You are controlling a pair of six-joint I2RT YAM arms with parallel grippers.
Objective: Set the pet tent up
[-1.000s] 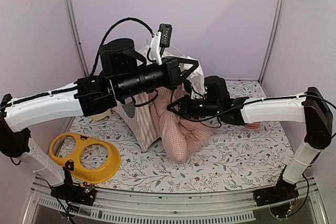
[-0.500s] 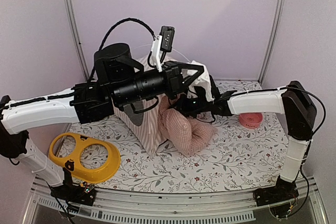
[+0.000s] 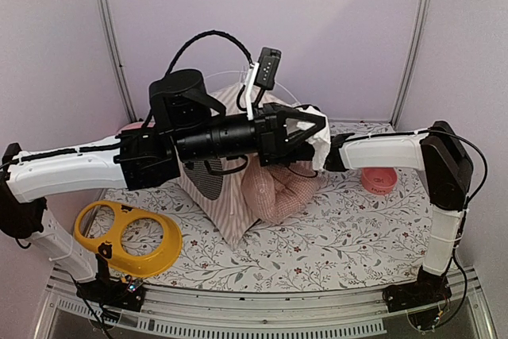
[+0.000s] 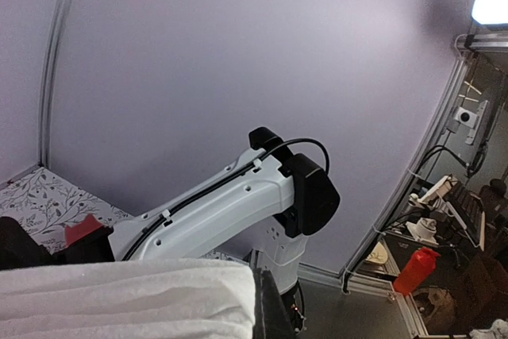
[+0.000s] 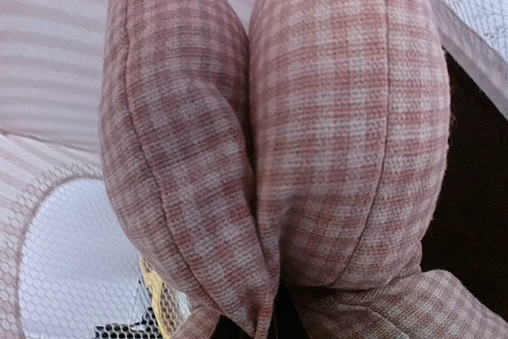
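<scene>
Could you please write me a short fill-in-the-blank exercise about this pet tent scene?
1. The yellow stand near the left arm's base has ___ round openings.
2. The pet tent has pink-and-white ___ fabric.
3. Its white curtain is pinched by the ___ arm's end effector.
4. The folded cushion filling the right wrist view has a ___ pattern.
Missing words: two; striped; left; checked.

Left arm (image 3: 71,168): white shells are alternating with black cylindrical joint housings; a black cable (image 3: 194,37) is looping overhead.
Left pincer (image 3: 321,129): black triangular frame; a white camera bracket (image 3: 255,77) is sitting on top.
Right arm (image 3: 397,151): white links are meeting a black elbow; a thin black wire is running alongside.
</scene>
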